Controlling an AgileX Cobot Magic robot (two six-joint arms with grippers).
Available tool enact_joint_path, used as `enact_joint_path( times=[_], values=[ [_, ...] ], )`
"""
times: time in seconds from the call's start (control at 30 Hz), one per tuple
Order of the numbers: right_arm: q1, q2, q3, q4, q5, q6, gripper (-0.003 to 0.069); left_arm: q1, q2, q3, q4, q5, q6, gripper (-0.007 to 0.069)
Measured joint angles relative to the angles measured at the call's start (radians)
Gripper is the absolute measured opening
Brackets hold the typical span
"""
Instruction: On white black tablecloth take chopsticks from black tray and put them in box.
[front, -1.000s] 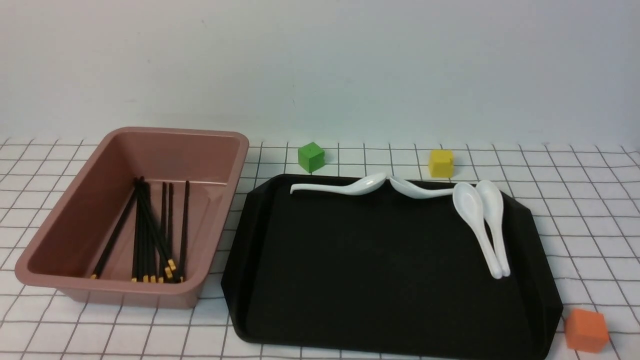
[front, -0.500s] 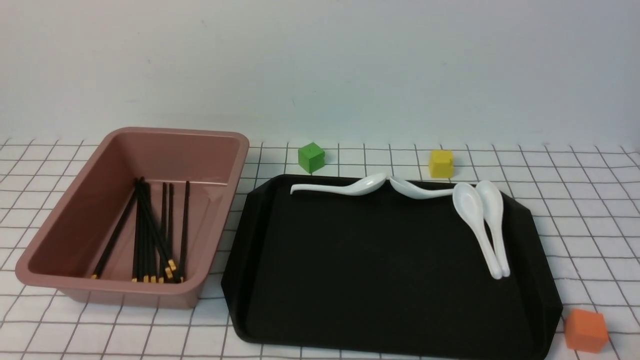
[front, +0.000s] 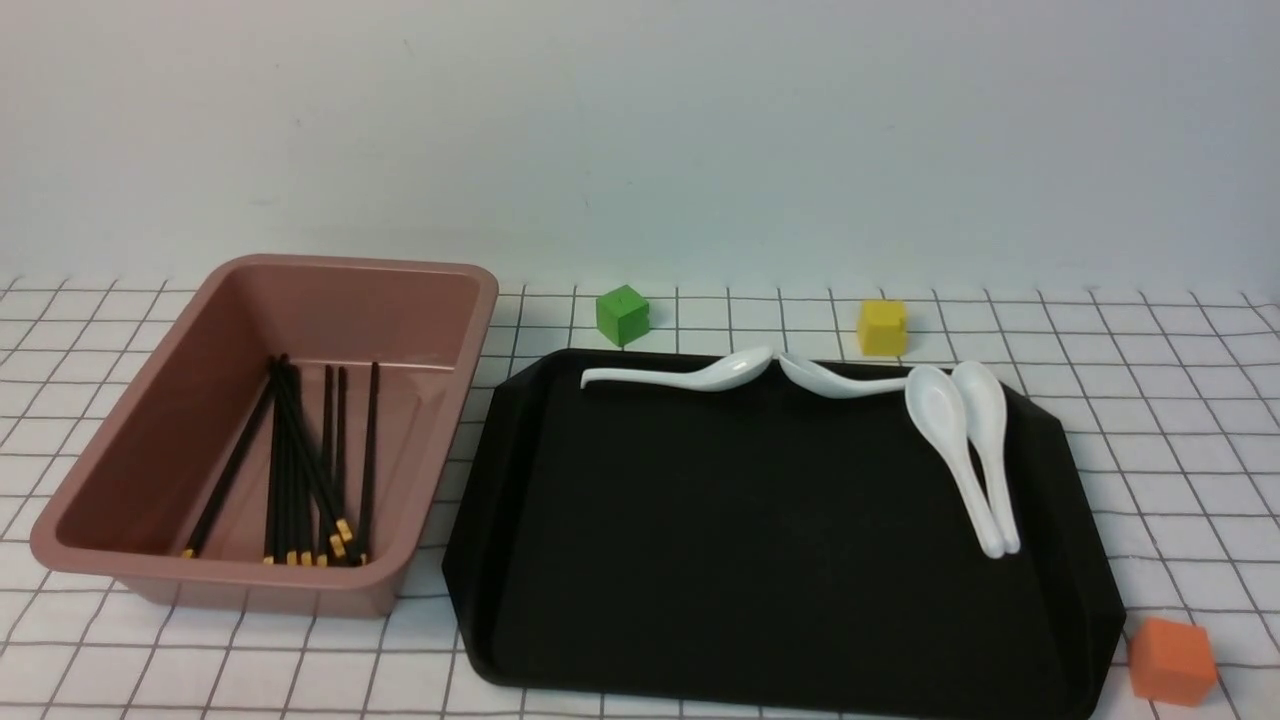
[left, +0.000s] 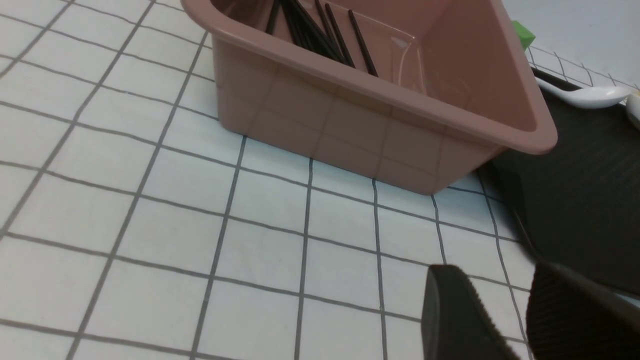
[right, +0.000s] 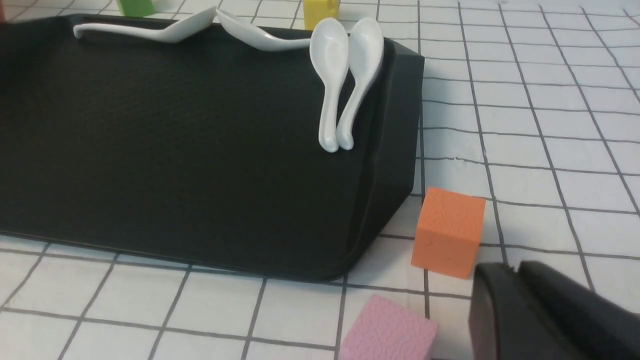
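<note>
**Tray cleared of chopsticks, both claws pulled back**

Across the last second nothing has shifted in the front view: the chopsticks (front: 305, 465) lie in the same loose bundle on the floor of the box (front: 420, 300), gold-banded ends toward its near wall, and no arm of mine enters that view. I read this stillness as the end of the job, not a pause within it.

The black tray (front: 780, 560) sits just beside the box on the tablecloth (front: 1150, 420) that covers the worktop. On the tray I find only four white spoons (front: 960, 450), gathered along the edge far from me; I can see no black stick left on it, though black on black is hard to rule out completely.

My left claw (left: 505, 320) hangs low over the cloth, near the box's front corner, its pads parted with a clear gap and nothing between them. My right claw (right: 520, 310) hovers by the tray's near corner, close to an orange cube (right: 447, 232) and a pink cube (right: 387, 327). Its fingers look pressed together and empty.

A green cube (front: 622, 314) and a yellow cube (front: 882, 326) stand beyond the tray, untouched and no part of my work.
</note>
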Motion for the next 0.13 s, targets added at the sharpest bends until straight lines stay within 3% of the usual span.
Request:
enact_joint_path(
  times=[0.13],
  values=[
    [0.000,0.000,0.000,0.000,0.000,0.000,0.0079,0.000,0.000,0.000,0.000,0.000,0.000,0.0239]
  ],
)
